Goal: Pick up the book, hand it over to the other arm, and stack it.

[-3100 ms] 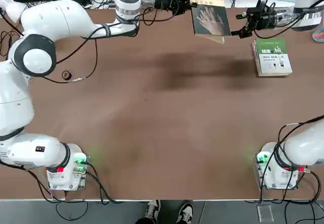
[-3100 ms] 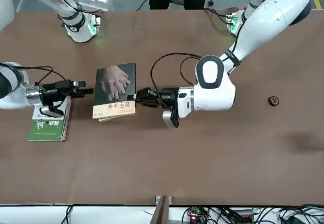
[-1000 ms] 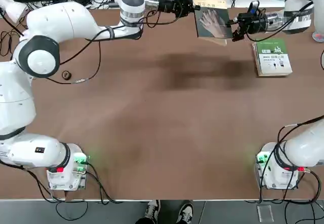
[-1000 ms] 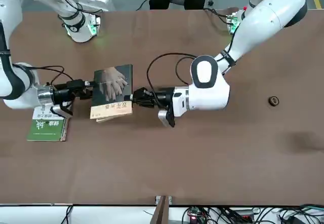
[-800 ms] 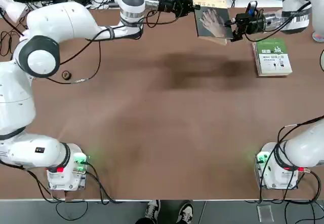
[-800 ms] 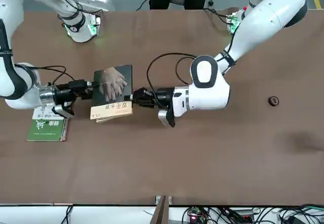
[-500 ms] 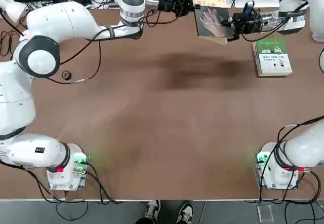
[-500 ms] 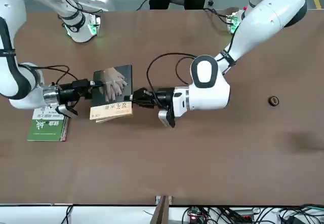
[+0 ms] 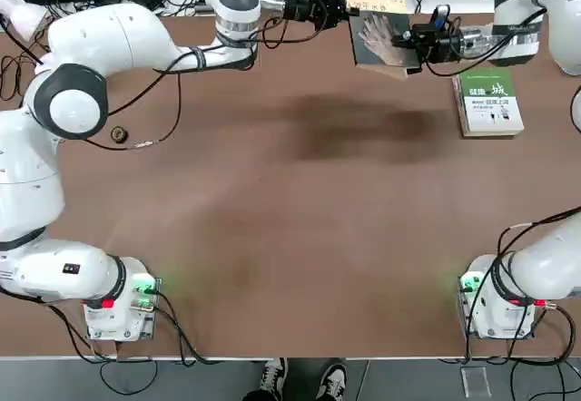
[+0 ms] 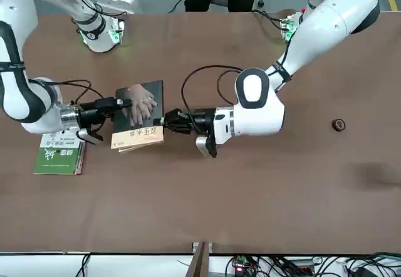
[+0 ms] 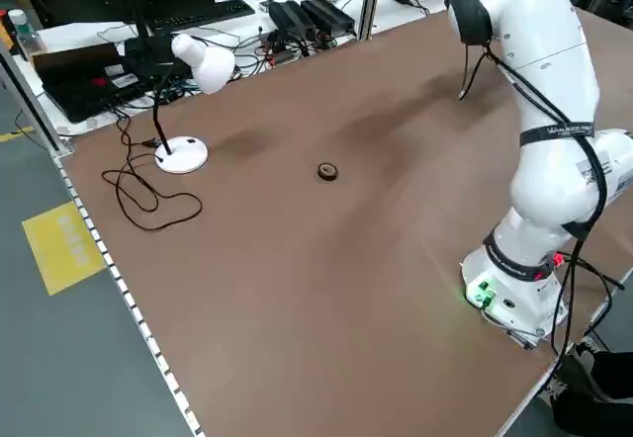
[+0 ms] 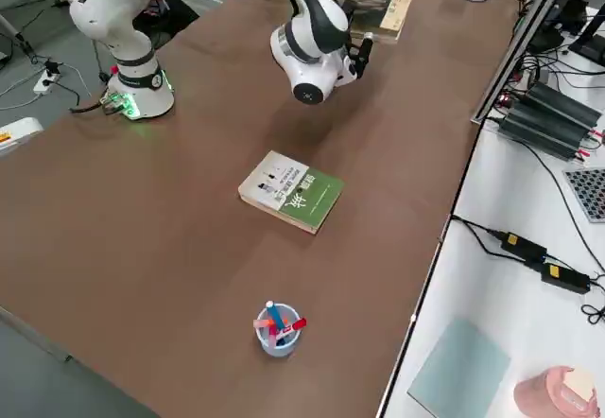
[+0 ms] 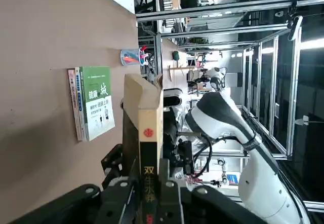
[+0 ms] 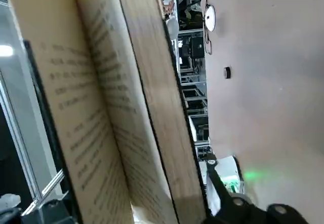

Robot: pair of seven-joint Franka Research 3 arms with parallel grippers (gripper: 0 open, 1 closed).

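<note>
So the pickup part looks done: the left claw [image 10: 164, 121] is clamped on the spine edge of the book [image 10: 139, 115], holding it up off the worktop [image 9: 300, 220] at the far side, between the two arms. The right claw [image 10: 119, 109] has its fingers apart around the opposite edge, looking about to pinch but not gripping that I can tell. Still left, I'd say: finish the handover, then stack it on the green book [image 9: 489, 102] just beside.
</note>
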